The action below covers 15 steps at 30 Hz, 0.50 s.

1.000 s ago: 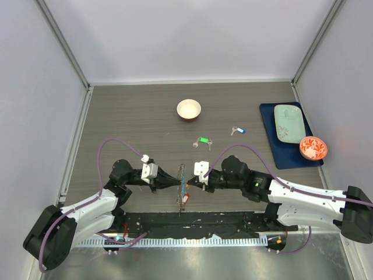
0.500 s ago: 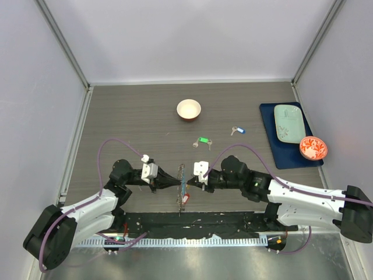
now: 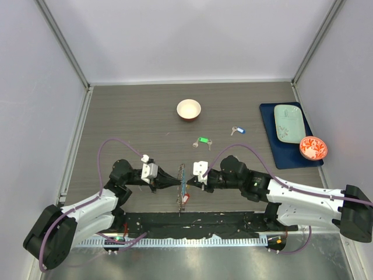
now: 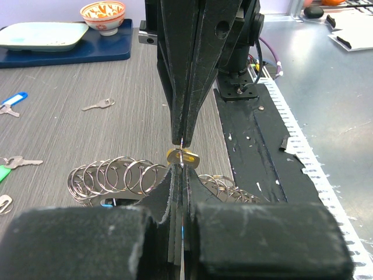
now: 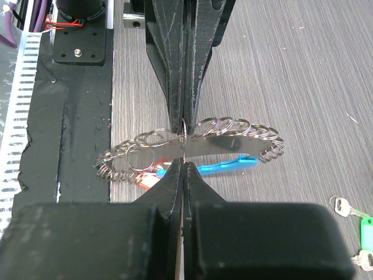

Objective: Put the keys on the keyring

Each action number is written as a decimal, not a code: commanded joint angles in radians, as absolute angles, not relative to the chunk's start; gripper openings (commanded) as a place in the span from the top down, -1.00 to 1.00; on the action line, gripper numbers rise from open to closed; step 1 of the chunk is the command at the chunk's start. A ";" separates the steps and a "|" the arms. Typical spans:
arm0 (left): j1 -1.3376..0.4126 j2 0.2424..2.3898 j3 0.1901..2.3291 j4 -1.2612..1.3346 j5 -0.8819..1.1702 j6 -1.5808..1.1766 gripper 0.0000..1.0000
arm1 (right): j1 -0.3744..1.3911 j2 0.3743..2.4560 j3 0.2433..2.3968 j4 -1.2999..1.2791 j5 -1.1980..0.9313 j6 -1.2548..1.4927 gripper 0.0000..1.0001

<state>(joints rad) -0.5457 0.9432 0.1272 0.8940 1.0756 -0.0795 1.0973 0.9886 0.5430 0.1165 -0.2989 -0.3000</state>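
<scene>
Claws meet tip to tip low over the near edge of the bench. The left claw and right claw are both pressed fully closed, each nipping the same thin wire loop of the keyring. Its chain of small rings, blue tag and red tag spread just beneath the tips. Farther back and well apart from them lie a green-tagged key and a blue-tagged key, neither on the keyring.

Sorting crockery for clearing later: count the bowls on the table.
2. A white bowl at far centre; a red patterned bowl on the blue tray, beside the pale green plate. None seems hidden.
</scene>
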 commanded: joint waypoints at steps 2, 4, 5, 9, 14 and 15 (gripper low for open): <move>-0.549 0.942 0.163 0.980 1.078 -0.087 1.00 | 1.094 0.980 0.563 0.184 -0.317 -0.287 0.99; -0.549 0.945 0.161 0.980 1.078 -0.087 1.00 | 1.094 0.979 0.561 0.187 -0.322 -0.288 0.99; -0.551 0.945 0.163 0.980 1.080 -0.086 1.00 | 1.094 0.977 0.560 0.189 -0.327 -0.287 0.99; -0.554 0.950 0.167 0.980 1.085 -0.089 1.00 | 1.094 0.985 0.561 0.196 -0.328 -0.288 0.99; -0.563 0.956 0.172 0.980 1.085 -0.092 1.00 | 1.094 0.997 0.566 0.210 -0.324 -0.287 0.98; -0.564 0.957 0.170 0.979 1.085 -0.092 1.00 | 1.094 0.999 0.566 0.212 -0.321 -0.288 0.99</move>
